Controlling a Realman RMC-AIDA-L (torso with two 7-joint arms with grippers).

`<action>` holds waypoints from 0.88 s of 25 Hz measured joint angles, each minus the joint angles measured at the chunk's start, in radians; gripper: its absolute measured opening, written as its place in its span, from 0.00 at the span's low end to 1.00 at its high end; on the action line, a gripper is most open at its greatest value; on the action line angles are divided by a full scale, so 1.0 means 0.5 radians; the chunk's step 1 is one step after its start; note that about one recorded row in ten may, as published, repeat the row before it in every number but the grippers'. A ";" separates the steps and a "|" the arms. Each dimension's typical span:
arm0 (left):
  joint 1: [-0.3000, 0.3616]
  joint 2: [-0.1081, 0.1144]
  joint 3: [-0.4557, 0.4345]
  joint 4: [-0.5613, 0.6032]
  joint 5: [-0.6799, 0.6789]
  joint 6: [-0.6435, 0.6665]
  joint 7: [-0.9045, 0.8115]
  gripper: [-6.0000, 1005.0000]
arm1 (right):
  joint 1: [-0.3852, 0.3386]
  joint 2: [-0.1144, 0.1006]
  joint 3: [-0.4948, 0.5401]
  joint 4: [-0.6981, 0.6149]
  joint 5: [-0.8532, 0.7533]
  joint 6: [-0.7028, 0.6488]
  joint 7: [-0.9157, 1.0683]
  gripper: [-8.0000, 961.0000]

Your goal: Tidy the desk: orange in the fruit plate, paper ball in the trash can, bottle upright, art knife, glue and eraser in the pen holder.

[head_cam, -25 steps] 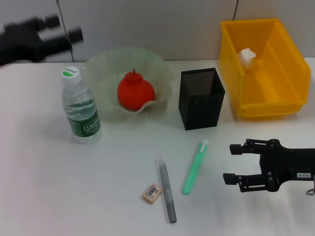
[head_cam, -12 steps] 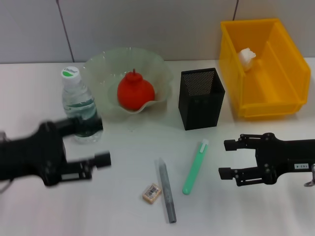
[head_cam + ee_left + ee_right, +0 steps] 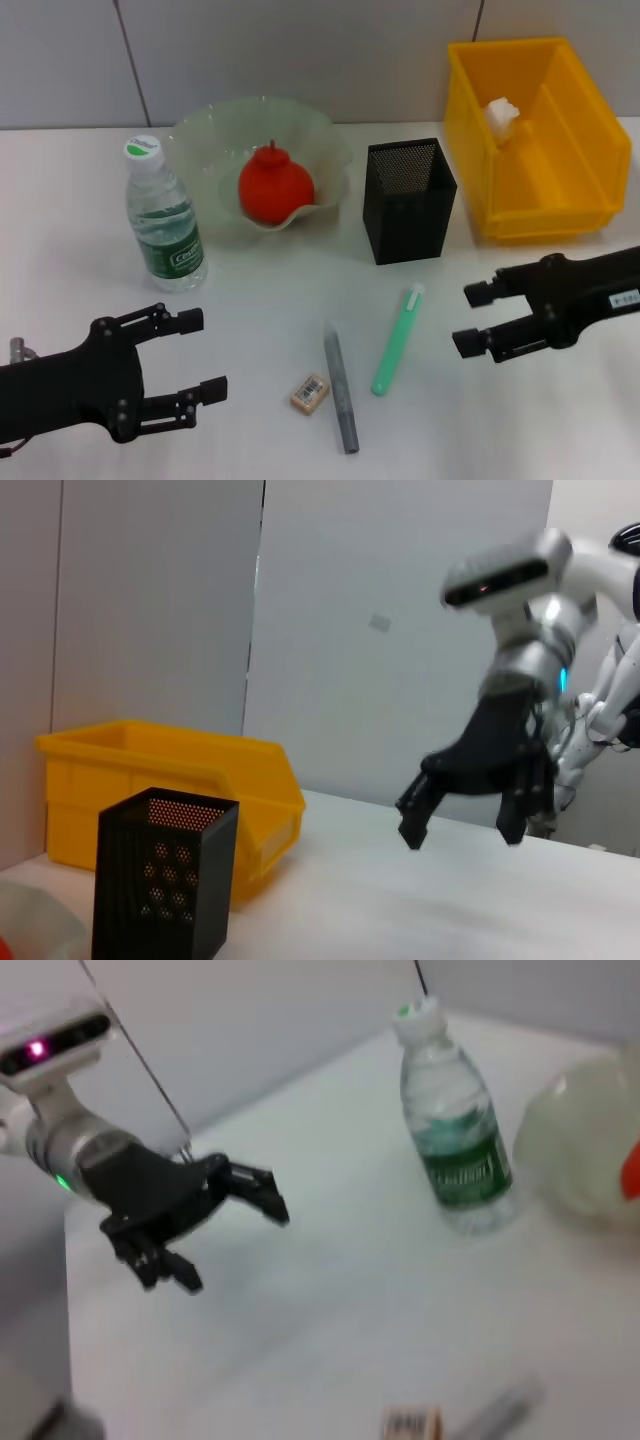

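Stationery left to gather for the pen holder

Orange [image 3: 274, 188] sits in the fruit plate [image 3: 200, 135] at upper centre-left of the head view, the paper ball [image 3: 502, 113] lies inside the trash can [image 3: 580, 130] at upper right, and the bottle [image 3: 164, 214] stands upright at left with its cap up. By my reading, those three steps are done and only the small items remain.

The green glue stick [image 3: 396, 339] lies on the desk [image 3: 90, 280] at lower centre, its long axis running from lower left up to the right, white tip toward the pen holder [image 3: 408, 200]. The grey art knife [image 3: 339, 387] lies just beside it, nearly vertical in the frame. The eraser [image 3: 310, 392] rests flat just to the left of the knife.

The right gripper [image 3: 478, 318] hovers at middle right, jaws apart, empty, near the glue stick. The left gripper [image 3: 200, 355] hangs at lower left, jaws apart, empty.

The next move probably calls for the right gripper to descend across the glue stick's narrow width and close on it.
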 joint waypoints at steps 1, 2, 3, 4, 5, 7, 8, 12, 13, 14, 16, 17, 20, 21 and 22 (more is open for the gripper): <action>-0.002 -0.002 0.005 -0.001 0.000 -0.006 0.001 0.81 | 0.029 -0.001 -0.060 -0.116 -0.053 -0.031 0.151 0.86; -0.004 -0.004 0.008 -0.001 0.001 -0.011 0.001 0.81 | 0.125 -0.008 -0.159 -0.257 -0.204 -0.090 0.413 0.86; -0.008 -0.005 0.010 -0.001 0.001 -0.014 0.001 0.81 | 0.125 -0.008 -0.159 -0.257 -0.204 -0.090 0.413 0.86; -0.012 -0.007 0.011 -0.002 0.002 -0.017 0.002 0.81 | 0.176 -0.011 -0.191 -0.285 -0.272 -0.108 0.503 0.86; -0.015 -0.009 0.012 -0.002 0.003 -0.020 0.002 0.81 | 0.260 -0.013 -0.228 -0.304 -0.382 -0.128 0.622 0.86; -0.016 -0.015 0.011 -0.002 0.003 -0.021 0.002 0.81 | 0.470 -0.003 -0.283 -0.275 -0.635 -0.143 0.828 0.86; -0.016 -0.015 0.011 -0.002 0.003 -0.021 0.002 0.81 | 0.470 -0.003 -0.283 -0.275 -0.635 -0.143 0.828 0.86; -0.019 -0.024 0.010 -0.002 0.004 -0.026 0.000 0.81 | 0.714 0.048 -0.318 -0.135 -0.953 -0.050 0.932 0.86; -0.019 -0.027 0.007 -0.002 0.004 -0.029 -0.001 0.81 | 0.757 0.057 -0.324 -0.082 -1.002 -0.003 0.945 0.86; -0.020 -0.028 0.005 -0.002 0.004 -0.030 -0.001 0.81 | 0.816 0.064 -0.338 -0.004 -1.053 0.060 0.962 0.86; -0.020 -0.028 0.005 -0.002 0.004 -0.030 -0.001 0.81 | 0.906 0.065 -0.385 0.153 -1.095 0.166 0.976 0.86; -0.020 -0.032 -0.003 -0.002 0.004 -0.033 -0.003 0.81 | 0.953 0.066 -0.428 0.244 -1.102 0.218 0.979 0.86; -0.027 -0.034 -0.005 -0.002 0.002 -0.046 -0.014 0.81 | 1.036 0.065 -0.596 0.409 -1.106 0.370 0.967 0.86; -0.029 -0.035 -0.005 -0.002 0.002 -0.048 -0.017 0.81 | 1.046 0.067 -0.645 0.427 -1.107 0.402 0.961 0.86; -0.033 -0.036 -0.005 -0.002 0.001 -0.050 -0.022 0.81 | 1.055 0.068 -0.697 0.442 -1.108 0.432 0.956 0.86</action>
